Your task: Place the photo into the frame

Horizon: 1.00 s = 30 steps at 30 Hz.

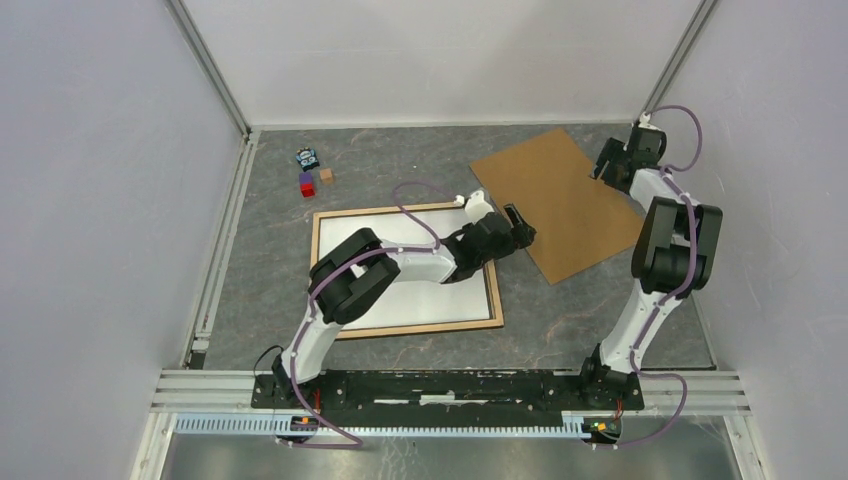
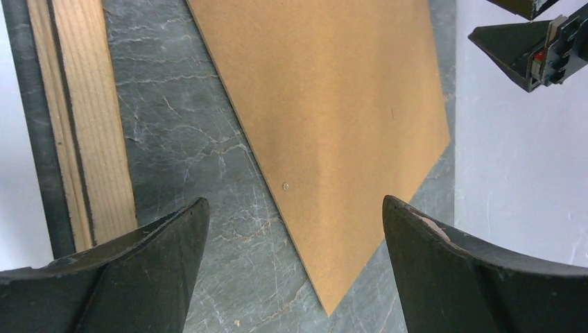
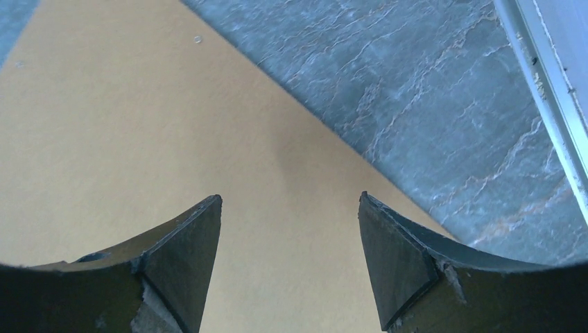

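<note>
Lying flat on the grey marbled table (image 1: 400, 165), the large rectangular picture frame with light brown wooden rails (image 1: 420, 328) is found at centre-left, apparently back up. The thin white paper photo (image 1: 450, 300) is seen inside its rails, plain side up. Whether the sheet is fully seated in the recess cannot be told, since the left arm crosses over it. The flat brown cardboard backing board (image 1: 555, 200) lies askew to the right of the frame, near it but apart, with one corner pointing towards the near edge. The left gripper (image 1: 522, 226) is held with jaws spread wide and empty, just past the frame's right rail and aimed at the board's left edge. The right gripper (image 1: 607, 172) is also parted, with nothing between its fingers, and is poised over the board's right edge; contact with the board cannot be confirmed. The step in hand is judged to be the taking up of the board so that the photo can be closed in. Little purchase is offered by a thin board lying flat, so it is advised that one finger be worked under the rim before the jaws are closed, with the opposite edge steadied by the other gripper. The board should be squared to the rails before it is lowered, and the photo must not be dragged or creased beneath it.
</note>
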Tool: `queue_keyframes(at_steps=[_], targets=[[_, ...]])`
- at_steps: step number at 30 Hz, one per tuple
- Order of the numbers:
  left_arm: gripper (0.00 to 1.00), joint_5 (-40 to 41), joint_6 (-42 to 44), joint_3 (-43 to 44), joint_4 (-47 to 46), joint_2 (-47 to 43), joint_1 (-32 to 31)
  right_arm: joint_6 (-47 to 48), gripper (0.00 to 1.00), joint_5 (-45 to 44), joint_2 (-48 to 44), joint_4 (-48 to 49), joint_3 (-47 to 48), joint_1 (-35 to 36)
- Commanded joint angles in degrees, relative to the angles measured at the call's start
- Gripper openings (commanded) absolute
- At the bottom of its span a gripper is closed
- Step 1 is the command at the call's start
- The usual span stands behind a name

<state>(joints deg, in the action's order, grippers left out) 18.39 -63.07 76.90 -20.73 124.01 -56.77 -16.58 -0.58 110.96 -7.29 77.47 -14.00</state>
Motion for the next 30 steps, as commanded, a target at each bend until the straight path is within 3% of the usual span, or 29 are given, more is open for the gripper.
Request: queue_keyframes(at_steps=[1, 7, 17, 22, 30], targets=[[1.00, 4.1, -5.5, 8.7, 16.4, 2.5, -0.3, 3.2, 0.78, -3.7, 5.1, -5.1, 7.5, -0.8], [1.00, 4.4, -6.7, 14.8, 23.9, 5.7, -0.3, 5.5, 0.78, -1.9, 11.4, -10.6, 15.7, -3.4], [1.00, 2.7, -4.0, 20.1, 25.4, 8.9, -0.3, 3.0, 0.77, 0.3, 13.3, -10.2, 11.1, -4.0], [1.00, -6.8, -2.2, 18.9, 15.6, 10.5, 1.6, -0.6, 0.76, 4.9, 7.1, -4.1, -0.7, -4.1], [1.00, -10.9, 2.1, 17.6, 5.3, 10.3, 2.4, -1.3, 0.76, 5.1, 0.6, -1.5, -11.8, -4.0]])
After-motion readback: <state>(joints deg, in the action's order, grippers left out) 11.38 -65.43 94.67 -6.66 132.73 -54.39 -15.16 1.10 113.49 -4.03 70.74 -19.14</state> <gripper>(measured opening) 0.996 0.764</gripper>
